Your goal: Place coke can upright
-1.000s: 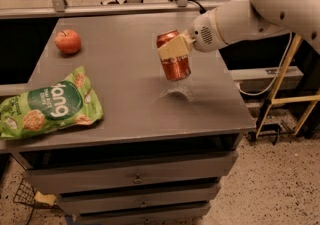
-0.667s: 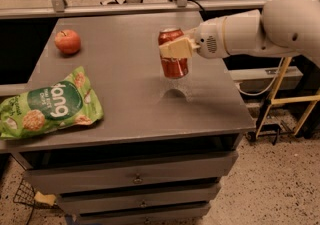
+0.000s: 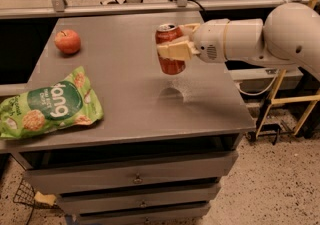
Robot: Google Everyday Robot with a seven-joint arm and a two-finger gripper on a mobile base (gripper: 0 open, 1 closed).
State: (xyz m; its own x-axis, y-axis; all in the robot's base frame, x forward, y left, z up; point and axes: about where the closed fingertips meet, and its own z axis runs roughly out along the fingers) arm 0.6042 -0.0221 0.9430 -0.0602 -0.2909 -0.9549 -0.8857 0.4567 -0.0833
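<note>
The coke can (image 3: 170, 63) is a red can with a silver top, held nearly upright in the air above the right middle of the grey table (image 3: 125, 99). Its shadow lies on the table just below it. My gripper (image 3: 172, 48) comes in from the right on a white arm and is shut on the can, with one cream finger across the can's front and the other behind it.
A red apple (image 3: 67, 41) sits at the table's far left. A green snack bag (image 3: 47, 107) lies at the front left, overhanging the left edge. Drawers run below the table front. A yellow-framed stand (image 3: 285, 100) is on the floor at the right.
The arm has swung the can from tilted to nearly upright and lifted it slightly. The apple and bag have not moved.
</note>
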